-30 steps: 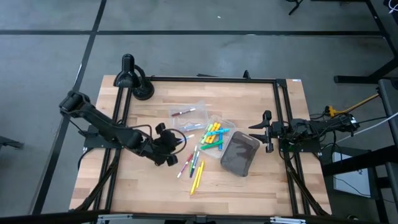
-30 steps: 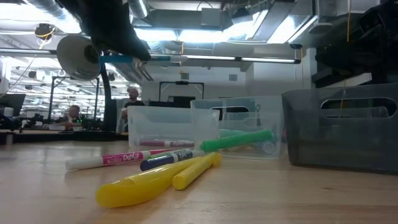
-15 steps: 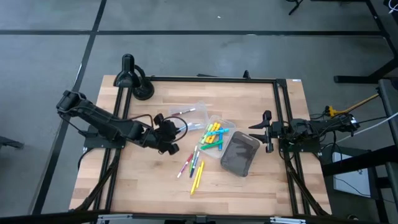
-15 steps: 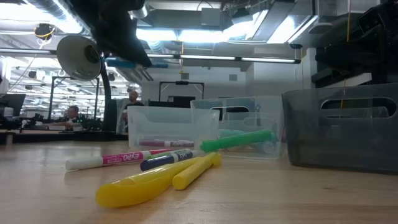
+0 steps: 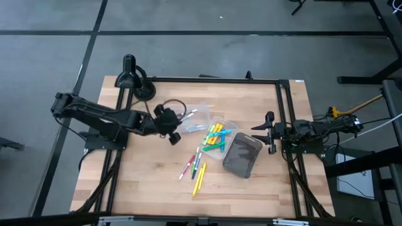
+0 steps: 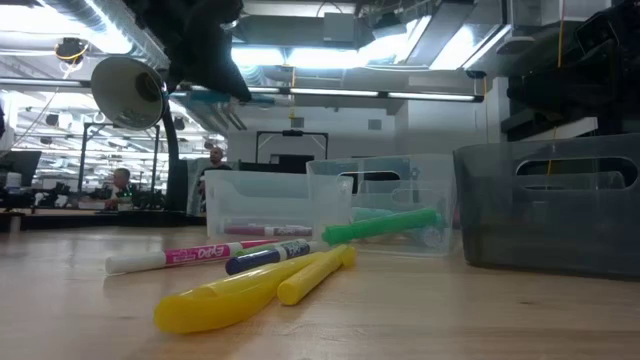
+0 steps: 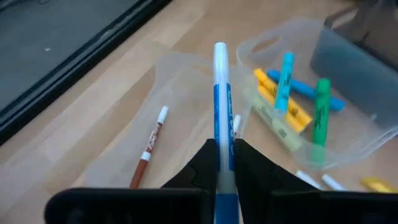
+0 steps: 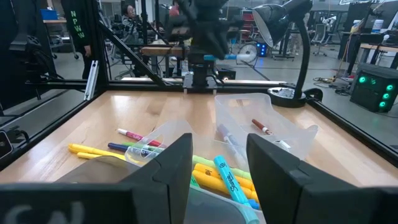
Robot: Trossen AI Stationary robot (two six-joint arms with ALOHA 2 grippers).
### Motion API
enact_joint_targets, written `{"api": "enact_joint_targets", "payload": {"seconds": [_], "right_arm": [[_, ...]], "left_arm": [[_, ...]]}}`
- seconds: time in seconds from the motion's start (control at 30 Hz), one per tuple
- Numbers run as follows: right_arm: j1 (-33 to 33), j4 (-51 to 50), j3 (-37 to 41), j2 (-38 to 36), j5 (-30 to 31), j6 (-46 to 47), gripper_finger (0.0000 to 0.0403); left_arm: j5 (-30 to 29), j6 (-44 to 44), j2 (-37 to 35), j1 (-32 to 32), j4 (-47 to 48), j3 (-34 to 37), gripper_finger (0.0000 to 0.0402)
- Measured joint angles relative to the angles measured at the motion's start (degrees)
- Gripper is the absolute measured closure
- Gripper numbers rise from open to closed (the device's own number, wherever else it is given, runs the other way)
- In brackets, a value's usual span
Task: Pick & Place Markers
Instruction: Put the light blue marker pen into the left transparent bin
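My left gripper (image 5: 171, 127) hovers over the near-left rim of a clear tray (image 5: 196, 112), shut on a blue-and-white marker (image 7: 221, 93). That tray holds a brown-red marker (image 7: 149, 149). A second clear tray (image 5: 231, 124) holds yellow, blue and green markers (image 5: 215, 136). Several more markers (image 5: 196, 168), pink, dark, green and yellow, lie flat on the wood near the table's front. My right gripper (image 5: 270, 132) waits open at the table's right, beside the dark grey bin (image 5: 242, 155). My left gripper pinches the blue marker between its two fingers (image 7: 202, 163), on the blue barrel (image 7: 221, 140) toward its back end. The marker lies along the fingers and sticks out ahead of them, white end forward. It is lifted clear above the tray, and shows level in the low view (image 6: 225, 97).
A black desk lamp (image 5: 133, 80) stands at the far-left corner. Black frame rails (image 5: 284, 119) run along the table's sides. Bare wood (image 5: 144, 182) lies toward the near-left. People show in the room beyond the table in the low view.
My left gripper has travelled toward the table's far edge, from beside the loose markers to the clear tray, carrying the blue marker clear of the table. The right arm has kept still.
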State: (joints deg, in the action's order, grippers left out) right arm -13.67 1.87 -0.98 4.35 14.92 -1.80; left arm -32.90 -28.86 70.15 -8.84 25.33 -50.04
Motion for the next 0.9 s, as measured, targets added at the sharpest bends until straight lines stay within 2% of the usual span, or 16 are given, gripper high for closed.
{"api": "enact_joint_targets", "payload": {"seconds": [0.23, 0.4, 0.67, 0.9], "right_arm": [[-0.01, 0.00, 0.01, 0.00, 0.00, 0.00, 0.0251], [-0.02, 0.00, -0.01, 0.01, 0.00, 0.00, 0.0251], [-0.02, 0.00, 0.01, -0.01, 0.00, 0.00, 0.0251], [0.00, 0.00, 0.01, 0.01, 0.00, 0.00, 0.0251]], "left_arm": [[3.48, 1.74, -5.88, 4.09, -0.17, 0.00, 0.0373], [4.63, 1.73, -7.49, 6.32, -0.05, 0.00, 0.0373], [3.12, 2.65, -5.50, 7.94, -0.24, 0.00, 0.0373], [0.55, 6.65, 0.17, 7.94, -4.11, 0.00, 0.0373]]}}
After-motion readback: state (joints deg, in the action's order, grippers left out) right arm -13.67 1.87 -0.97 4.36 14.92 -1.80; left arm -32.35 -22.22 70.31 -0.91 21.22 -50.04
